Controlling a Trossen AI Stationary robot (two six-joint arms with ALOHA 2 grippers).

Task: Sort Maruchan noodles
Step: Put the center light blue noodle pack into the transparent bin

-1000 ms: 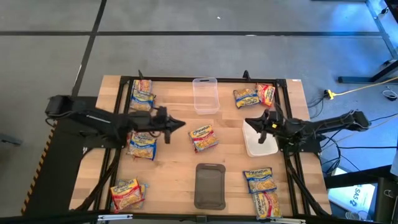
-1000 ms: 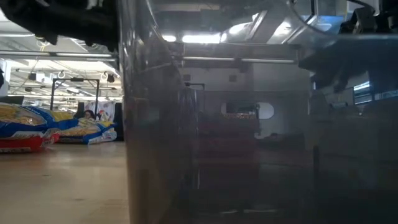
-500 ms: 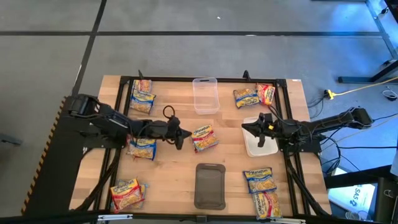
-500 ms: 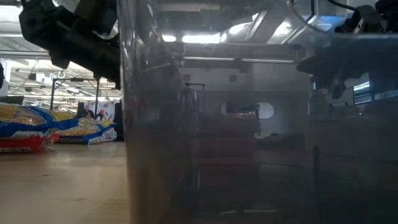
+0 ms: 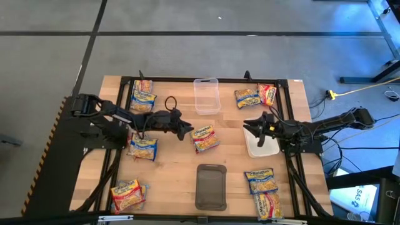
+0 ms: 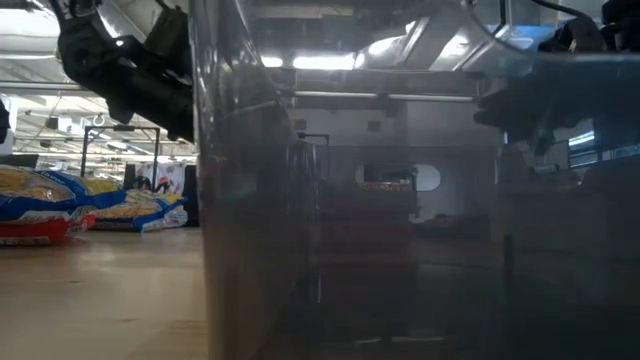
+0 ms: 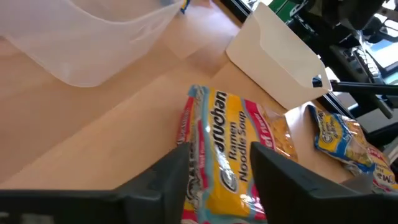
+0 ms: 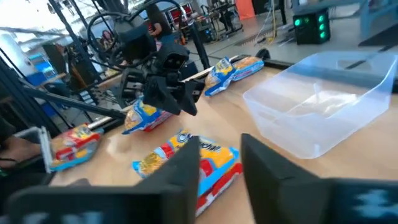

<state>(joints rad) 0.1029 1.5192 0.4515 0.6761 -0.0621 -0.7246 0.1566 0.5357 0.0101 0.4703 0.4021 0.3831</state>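
Packets lie scattered over the wooden table [image 5: 175, 169] in the high view. My left gripper [image 5: 186, 130] hangs just beside the middle packet [image 5: 205, 137], at its left edge, not holding it. My right gripper [image 5: 249, 126] is over the far left corner of the white tray [image 5: 262, 147], which has nothing in it. A clear tub [image 5: 207, 95] stands at the far edge of the table, and a grey tray [image 5: 210, 186] lies near the front edge. Two packets [image 5: 142, 95] sit far left, two [image 5: 143, 147] under my left arm, two [image 5: 128, 194] front left, two [image 5: 255, 95] far right and two [image 5: 264, 191] front right.

From the low view, a dark translucent wall [image 6: 400, 200] fills most of the picture. Left of it, packets [image 6: 60, 205] rest on the table, with my left arm [image 6: 130, 70] above them.

At my left wrist, my fingers [image 7: 168, 177] stand apart with a clear gap, and the middle packet [image 7: 233, 152] lies flat between and just ahead of them, red band showing. The white tray [image 7: 280, 62] and tub [image 7: 93, 37] sit beyond it.

At my right wrist, my fingers [image 8: 183, 168] are parted too, gripping nothing. Ahead lie the middle packet [image 8: 189, 158], my left gripper [image 8: 183, 99] and the tub [image 8: 317, 106].
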